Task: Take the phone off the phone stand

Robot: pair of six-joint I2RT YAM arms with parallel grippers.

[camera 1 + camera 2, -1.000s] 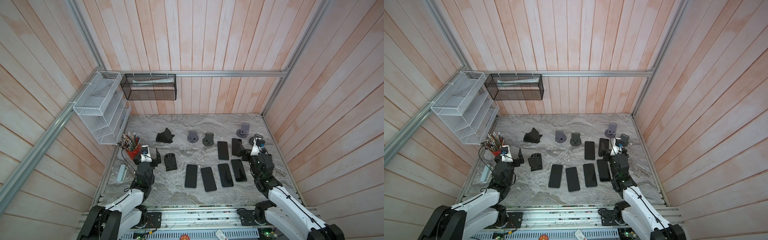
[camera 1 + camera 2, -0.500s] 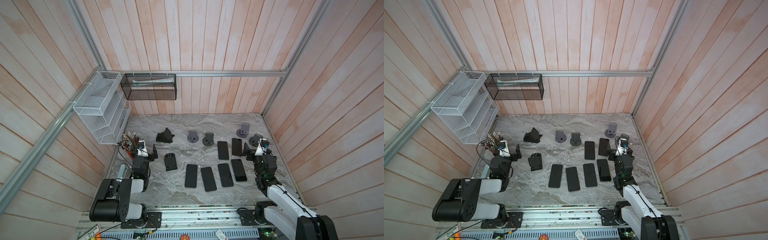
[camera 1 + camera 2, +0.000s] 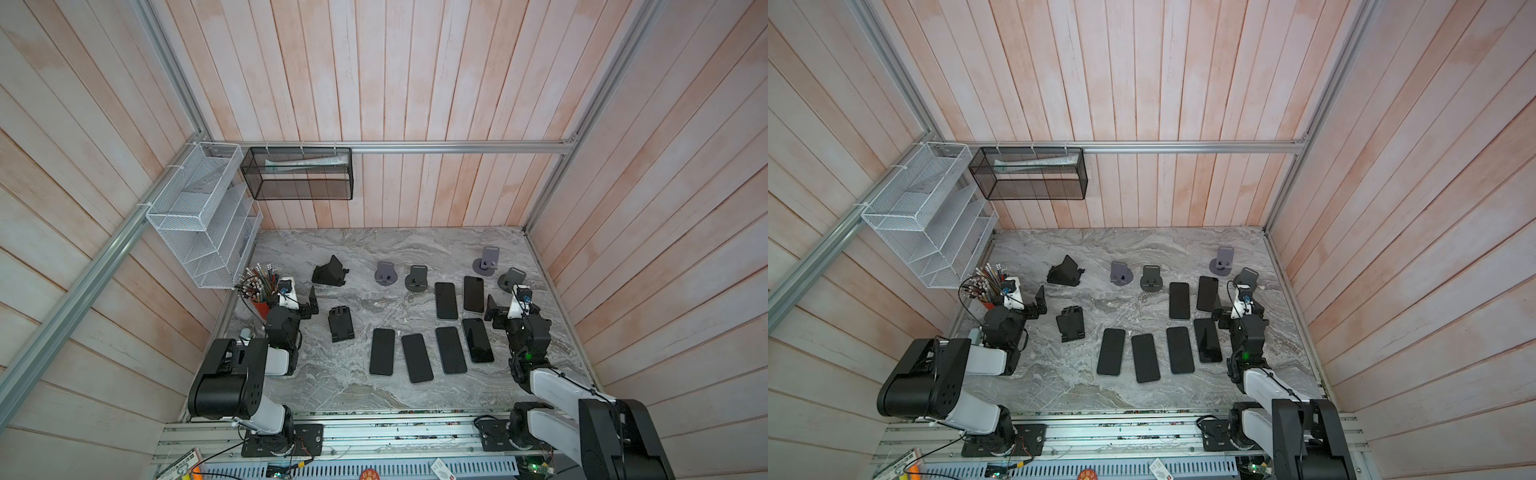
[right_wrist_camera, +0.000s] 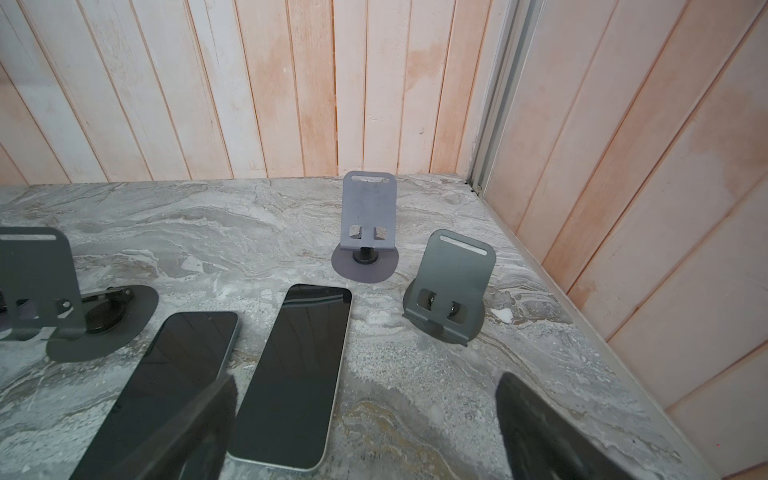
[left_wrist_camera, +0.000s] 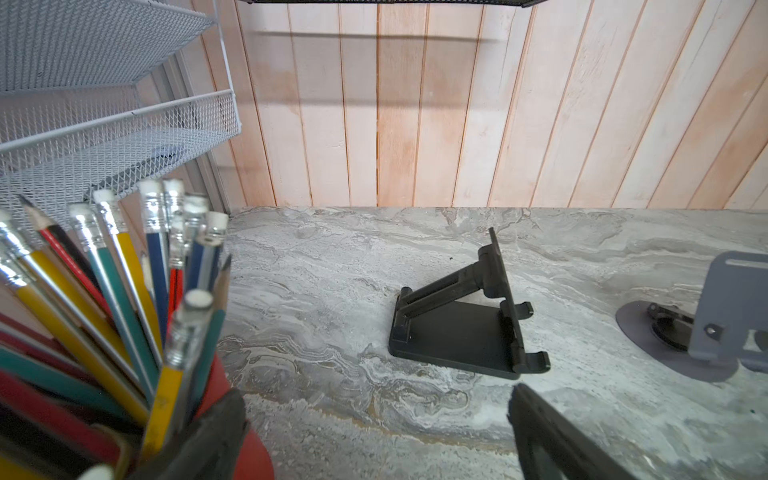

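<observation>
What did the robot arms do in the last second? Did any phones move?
Both arms lowered their hands toward the table. The left hand and right hand stayed open and empty, so nothing was picked up or let go. The six phones and the stands stayed where they were on the table.

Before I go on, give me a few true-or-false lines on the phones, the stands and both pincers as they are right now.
1. Six phones lie flat on the table. True.
2. The grey stand nearest the right wall holds a phone. False: it is empty.
3. The left pincer is shut on a pencil. False: it is open and empty, beside the red pencil cup.
4. The right pincer is open and holds nothing. True.
5. The black folding stand is empty. True.
</observation>
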